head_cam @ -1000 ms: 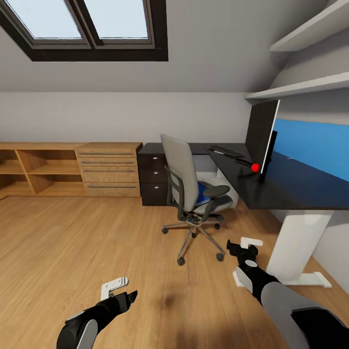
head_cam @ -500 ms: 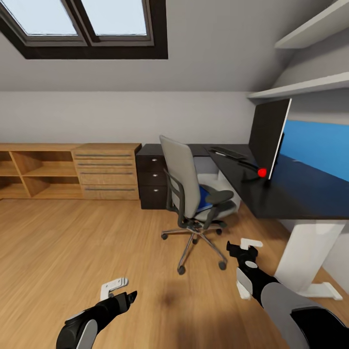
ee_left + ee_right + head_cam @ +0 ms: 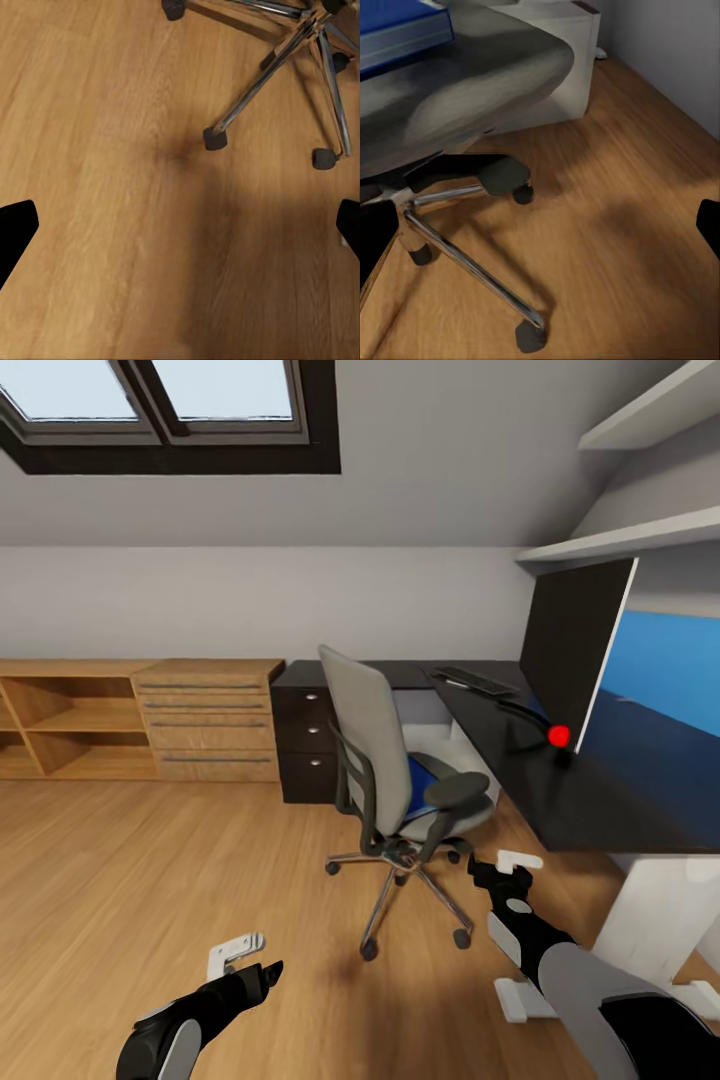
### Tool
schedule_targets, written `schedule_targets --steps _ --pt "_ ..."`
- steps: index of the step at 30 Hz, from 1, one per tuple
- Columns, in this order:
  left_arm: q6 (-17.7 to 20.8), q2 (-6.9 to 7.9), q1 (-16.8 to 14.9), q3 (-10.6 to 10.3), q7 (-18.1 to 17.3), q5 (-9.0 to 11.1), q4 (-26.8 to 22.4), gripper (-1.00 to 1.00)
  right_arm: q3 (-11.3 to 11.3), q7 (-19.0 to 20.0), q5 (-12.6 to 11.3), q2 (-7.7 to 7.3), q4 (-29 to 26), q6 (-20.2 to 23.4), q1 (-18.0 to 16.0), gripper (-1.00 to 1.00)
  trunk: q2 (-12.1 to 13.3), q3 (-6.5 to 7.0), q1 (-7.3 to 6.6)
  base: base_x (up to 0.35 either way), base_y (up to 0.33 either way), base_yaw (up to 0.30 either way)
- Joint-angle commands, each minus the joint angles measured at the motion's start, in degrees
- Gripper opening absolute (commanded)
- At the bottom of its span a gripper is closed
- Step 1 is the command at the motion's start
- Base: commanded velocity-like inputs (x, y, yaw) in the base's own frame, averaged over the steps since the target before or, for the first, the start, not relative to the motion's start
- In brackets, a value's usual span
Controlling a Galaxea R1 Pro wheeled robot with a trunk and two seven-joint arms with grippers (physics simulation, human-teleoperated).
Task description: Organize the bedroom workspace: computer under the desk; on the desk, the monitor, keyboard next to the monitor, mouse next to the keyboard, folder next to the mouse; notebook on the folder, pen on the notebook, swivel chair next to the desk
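Note:
The grey swivel chair (image 3: 375, 745) stands on the wood floor in front of the black desk (image 3: 500, 760), its back towards me. The blue folder (image 3: 425, 770) lies on its seat, and its edge (image 3: 401, 30) is close up in the right wrist view. On the desk stand the black monitor (image 3: 575, 645), seen at an angle, and the keyboard (image 3: 475, 680) farther back. A pale computer (image 3: 574, 52) sits under the desk behind the seat. My left gripper (image 3: 250, 960) hangs open over bare floor. My right gripper (image 3: 498, 888) is open, just short of the chair's chrome base (image 3: 472, 262).
Black drawers (image 3: 305, 735) with round knobs stand behind the chair. Low oak shelving (image 3: 140, 720) runs along the back wall at the left. The desk's white pedestal (image 3: 660, 900) is at the right, its foot (image 3: 520, 1000) on the floor. Castors (image 3: 214, 139) lie ahead of the left gripper.
The whole view has moved forward and right: chair, desk and monitor now look larger and nearer. Both grippers keep the same place in the picture and stay open.

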Motion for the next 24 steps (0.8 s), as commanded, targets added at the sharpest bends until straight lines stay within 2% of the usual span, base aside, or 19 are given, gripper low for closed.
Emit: schedule_targets --steps 1,14,24 --pt "0.3 -0.03 0.0 0.0 0.5 0.6 -0.1 1.0 0.5 -0.2 -0.5 -0.02 0.0 -0.5 0.0 1.0 0.0 -0.06 0.02 0.25 -0.074 0.0" --pt "0.4 0.04 0.0 0.1 0.4 0.6 0.0 1.0 0.6 -0.2 -0.2 0.31 0.0 -1.3 0.0 1.0 0.0 -0.06 0.02 0.068 -0.015 0.0" --pt "0.4 0.06 0.0 0.0 0.3 0.6 0.0 1.0 0.6 -0.2 -0.1 0.33 0.0 -1.6 0.0 1.0 0.0 -0.06 0.02 0.179 -0.014 0.0"
